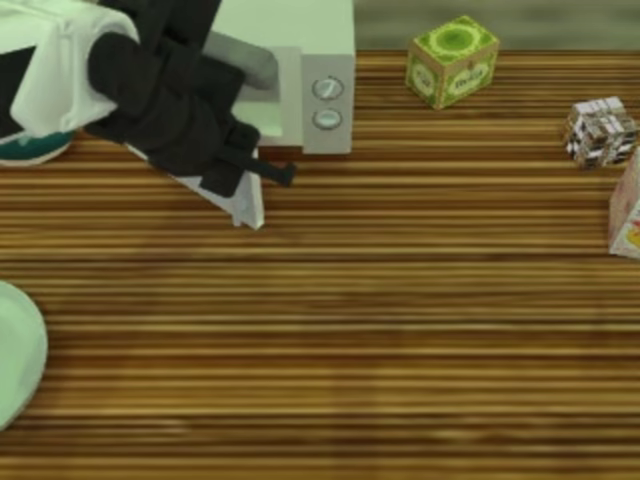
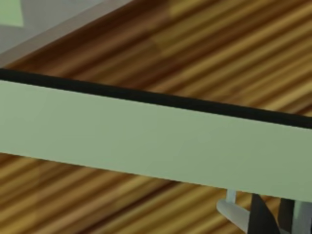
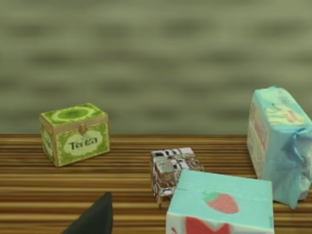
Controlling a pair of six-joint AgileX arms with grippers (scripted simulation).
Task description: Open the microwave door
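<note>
At the near left edge of the striped wooden counter (image 1: pixel 380 330), a pale round plate (image 1: pixel 15 350) pokes partly into the top view. The wide middle of the counter is bare wood.

Farther back on the left, the microwave door (image 1: pixel 245 205) stands swung out from the oven, its free edge pointing toward the near side. The left gripper (image 1: pixel 262 168) sits at that door, just in front of the oven's opening, with the dark wrist and white sleeve of the left arm (image 1: pixel 70 70) reaching in from the upper left corner. In the left wrist view the door's pale edge (image 2: pixel 156 141) with a thin black trim fills the middle, and a grey handle (image 2: pixel 234 217) shows close to the dark fingers (image 2: pixel 261 219); whether the fingers are closed on the handle or merely beside it cannot be told.

Behind the door stands the microwave (image 1: pixel 300 40), at the far left of the counter, its two round silver knobs (image 1: pixel 327 104) on the panel facing the near side. A teal-rimmed object (image 1: pixel 35 148) lies under the arm, left of the oven.

To the right at the back sits a green tea box (image 1: pixel 452 60), then a patterned cube (image 1: pixel 600 130), and a pale carton (image 1: pixel 627 215) at the right edge. The right gripper shows only as a dark tip (image 3: pixel 95 219) in its wrist view, facing these boxes; its fingers cannot be judged.
</note>
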